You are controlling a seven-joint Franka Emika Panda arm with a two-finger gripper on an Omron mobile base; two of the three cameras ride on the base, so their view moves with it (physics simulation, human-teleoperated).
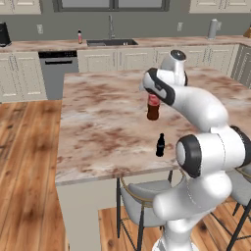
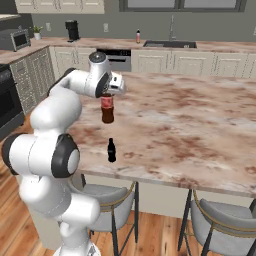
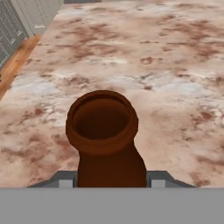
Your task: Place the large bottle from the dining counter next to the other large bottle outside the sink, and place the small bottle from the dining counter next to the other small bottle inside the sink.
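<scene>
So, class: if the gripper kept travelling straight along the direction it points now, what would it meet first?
The gripper points down and already straddles the brown bottle, so that bottle's neck comes first, with the dining counter beneath it. Actual contact is unclear.

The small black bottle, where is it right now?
The small black bottle stands on the dining counter near its front edge, just in front of the brown bottle under the gripper.

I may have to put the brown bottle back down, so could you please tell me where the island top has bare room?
The dining counter is bare nearly everywhere: the whole stretch right of the brown bottle, and the far half toward the wall cabinets. The only crowded patch is the near-left edge, where the small black bottle stands just below the claw.
</scene>
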